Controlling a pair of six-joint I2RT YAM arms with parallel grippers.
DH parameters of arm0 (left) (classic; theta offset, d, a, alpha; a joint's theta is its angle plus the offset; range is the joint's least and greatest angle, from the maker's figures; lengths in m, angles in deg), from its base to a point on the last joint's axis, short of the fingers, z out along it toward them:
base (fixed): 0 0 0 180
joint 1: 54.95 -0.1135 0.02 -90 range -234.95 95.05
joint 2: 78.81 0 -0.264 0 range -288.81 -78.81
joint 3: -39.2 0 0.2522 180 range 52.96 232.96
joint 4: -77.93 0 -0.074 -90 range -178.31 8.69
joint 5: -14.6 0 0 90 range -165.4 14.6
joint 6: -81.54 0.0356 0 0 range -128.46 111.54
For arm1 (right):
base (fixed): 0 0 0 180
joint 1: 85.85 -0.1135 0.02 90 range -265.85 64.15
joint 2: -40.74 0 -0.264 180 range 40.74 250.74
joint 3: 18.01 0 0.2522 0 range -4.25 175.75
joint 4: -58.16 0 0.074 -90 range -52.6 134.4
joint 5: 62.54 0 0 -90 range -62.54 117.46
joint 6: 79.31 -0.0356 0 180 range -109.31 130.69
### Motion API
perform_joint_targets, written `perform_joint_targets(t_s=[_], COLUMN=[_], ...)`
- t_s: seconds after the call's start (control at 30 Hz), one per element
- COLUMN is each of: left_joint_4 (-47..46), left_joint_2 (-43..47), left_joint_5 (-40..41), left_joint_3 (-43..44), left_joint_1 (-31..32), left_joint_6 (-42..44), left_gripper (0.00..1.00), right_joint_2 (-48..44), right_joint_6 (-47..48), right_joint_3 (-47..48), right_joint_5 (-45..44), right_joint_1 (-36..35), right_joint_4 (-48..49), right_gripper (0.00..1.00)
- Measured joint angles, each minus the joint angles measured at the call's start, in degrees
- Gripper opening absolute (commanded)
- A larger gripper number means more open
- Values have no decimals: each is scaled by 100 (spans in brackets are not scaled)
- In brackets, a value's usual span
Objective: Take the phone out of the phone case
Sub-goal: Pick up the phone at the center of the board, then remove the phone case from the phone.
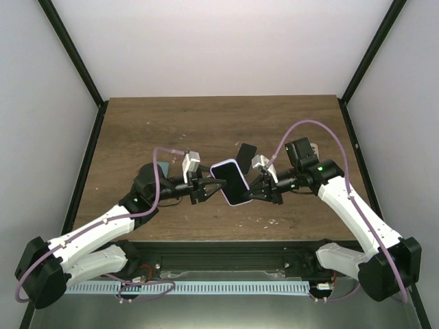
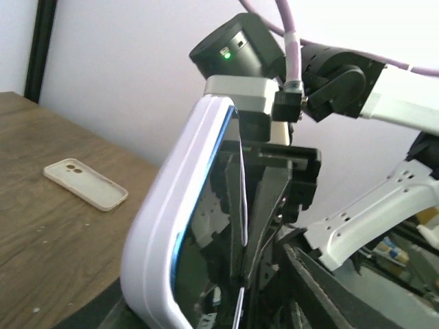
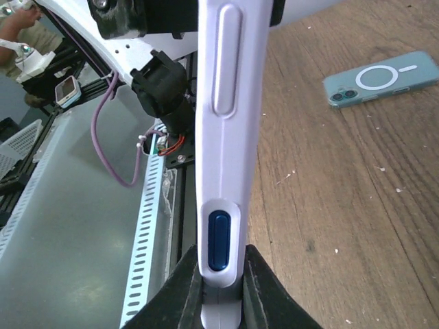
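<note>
Top external shows the phone case [image 1: 221, 168], with the phone [image 1: 234, 185] in it, held tilted above the tabletop [image 1: 171, 123] between the 2 arms, over the near half of the wood. We see a dark phone lying just beyond the held case, and mostly bare boards from there to the far edge and out toward both side edges. The right pincer [image 1: 251, 194] is clamped on the case's right end. Right wrist confirms this, with its 2 fingers [image 3: 182, 295] pressed against opposite faces of the lavender case. The left pincer [image 1: 206, 186] sits at the case's left end, but it does not grip yet. Right wrist adds a teal phone [image 3: 381, 77] lying flat on the wood. Left wrist adds a cream case [image 2: 86, 184] lying flat, well apart from the held case.
</note>
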Motion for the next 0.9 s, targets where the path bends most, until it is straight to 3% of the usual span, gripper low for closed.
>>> perform_joint_targets(t_s=[0.2, 0.47, 0.5, 0.63, 0.73, 0.9], left_joint_4=[-203, -525, -522, -442, 61, 1047], left_joint_2=[-393, -713, -702, -647, -632, -754], left_joint_5=[-350, -776, -780, -763, -782, -1392], left_joint_3=[275, 420, 422, 433, 605, 1211], left_joint_1=[-2, 13, 15, 22, 35, -216], left_joint_6=[-142, -345, -350, -339, -269, -133], left_gripper=[20, 2, 0, 0, 0, 0], right_joint_2=[-15, -33, -48, -68, -85, -400], right_joint_6=[17, -20, -15, -22, 149, 715], right_joint_3=[0, 0, 0, 0, 74, 341], right_joint_5=[142, 361, 382, 404, 426, 448], right_joint_1=[4, 17, 15, 15, 20, 13], right_joint_4=[-98, -192, -190, -192, -273, -693], right_gripper=[1, 2, 5, 41, 60, 64])
